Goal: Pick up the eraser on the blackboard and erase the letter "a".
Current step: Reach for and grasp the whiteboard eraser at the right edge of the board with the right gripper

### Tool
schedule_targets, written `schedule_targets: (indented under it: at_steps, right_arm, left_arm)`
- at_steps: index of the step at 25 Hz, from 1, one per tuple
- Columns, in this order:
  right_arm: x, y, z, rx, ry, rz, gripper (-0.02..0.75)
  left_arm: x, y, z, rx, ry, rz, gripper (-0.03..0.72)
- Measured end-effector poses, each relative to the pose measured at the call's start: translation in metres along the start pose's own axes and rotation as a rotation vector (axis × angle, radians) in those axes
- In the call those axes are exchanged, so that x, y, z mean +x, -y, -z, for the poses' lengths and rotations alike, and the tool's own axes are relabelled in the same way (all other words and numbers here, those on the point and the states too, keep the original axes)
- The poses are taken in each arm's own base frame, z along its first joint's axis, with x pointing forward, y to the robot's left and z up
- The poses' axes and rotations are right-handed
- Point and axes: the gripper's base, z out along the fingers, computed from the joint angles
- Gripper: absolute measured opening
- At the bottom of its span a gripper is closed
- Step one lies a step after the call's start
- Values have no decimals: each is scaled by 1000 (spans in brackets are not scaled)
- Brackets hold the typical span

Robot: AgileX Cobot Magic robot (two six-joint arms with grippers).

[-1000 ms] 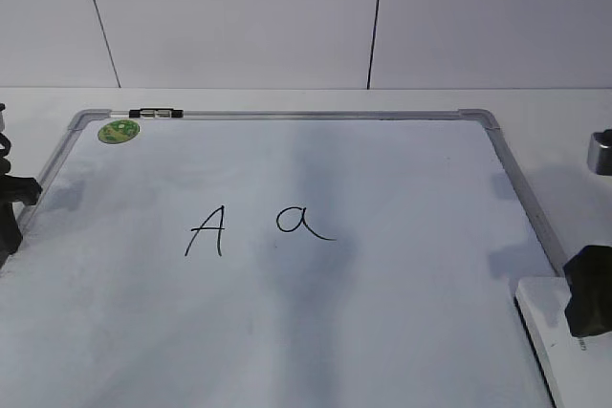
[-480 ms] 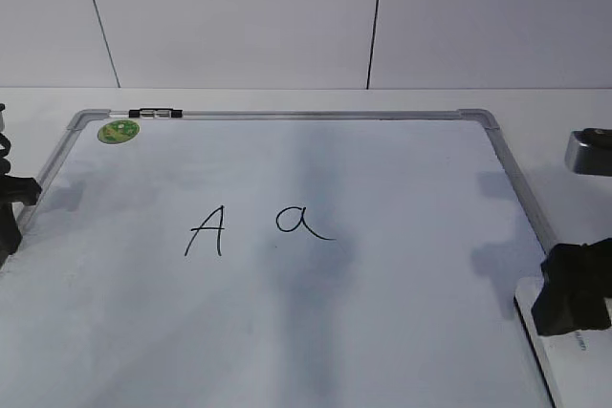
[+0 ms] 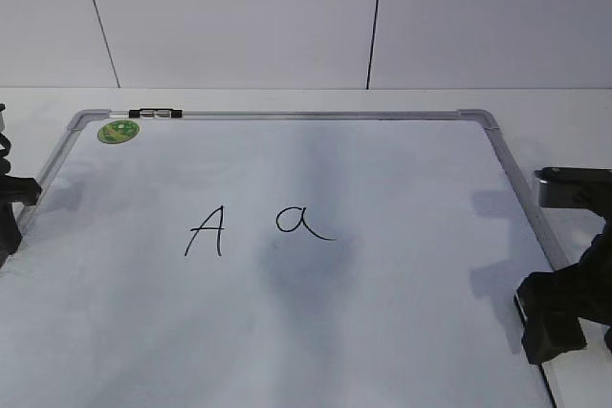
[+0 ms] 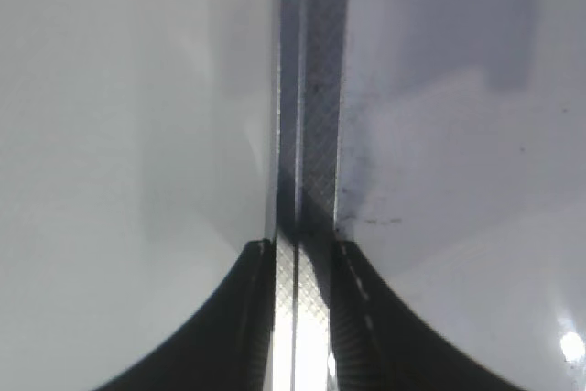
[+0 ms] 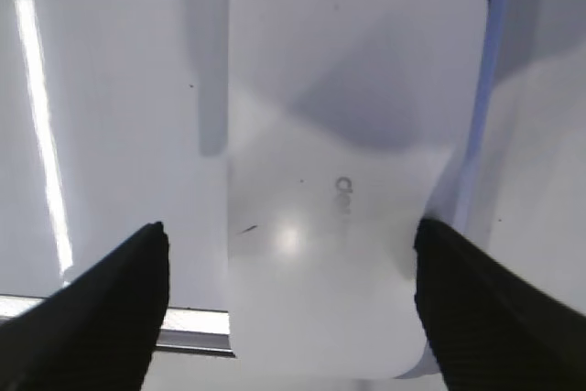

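- The blackboard (image 3: 382, 332) is lying flat on a white table (image 3: 555, 107), its silver frame running along the far and side edges, with a green round sticker (image 3: 119, 131) sitting in its far left corner
- A small black-and-silver clip (image 3: 156, 114) is sitting on the far frame rail just beside that sticker
- The letter "a" (image 3: 303, 222) is showing near the middle of the board, whole and unsmudged, with a taller capital "A" (image 3: 207, 231) standing just to its left; a faint grey smear is spreading below and around the small letter
- The right gripper (image 5: 293, 304) is hanging over the board's near right edge, well apart from the letter "a"; its jaws are spread wide, one dark finger showing on each side of the eraser (image 5: 352, 135) in the right wrist view and neither one touching it
- The eraser is lying flat with its white top up and faint grey print visible, by the frame at the board's right edge; in the exterior view the right gripper (image 3: 564, 317) is hiding only its far part
- The left gripper (image 4: 302, 318) is sitting at the board's left edge, its two dark fingers straddling the silver frame rail with a narrow gap between them; whether they are pressing on the rail I cannot tell
- In the exterior view the left gripper (image 3: 11, 212) is showing only as a dark shape at the left border
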Motion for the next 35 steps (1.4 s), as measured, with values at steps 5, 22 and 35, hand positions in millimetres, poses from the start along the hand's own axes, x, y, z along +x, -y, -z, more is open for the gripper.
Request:
schedule_targets:
  at_steps: [5, 22, 35]
  right_arm:
    - [0, 1, 1, 9, -8, 6, 643]
    - [-8, 6, 22, 82, 54, 15, 582]
    - [-12, 5, 17, 79, 58, -69, 627]
  left_arm:
    - [0, 0, 0, 0, 0, 0, 147]
    - [0, 0, 0, 0, -1, 0, 147]
    - [0, 0, 0, 0, -1, 0, 148]
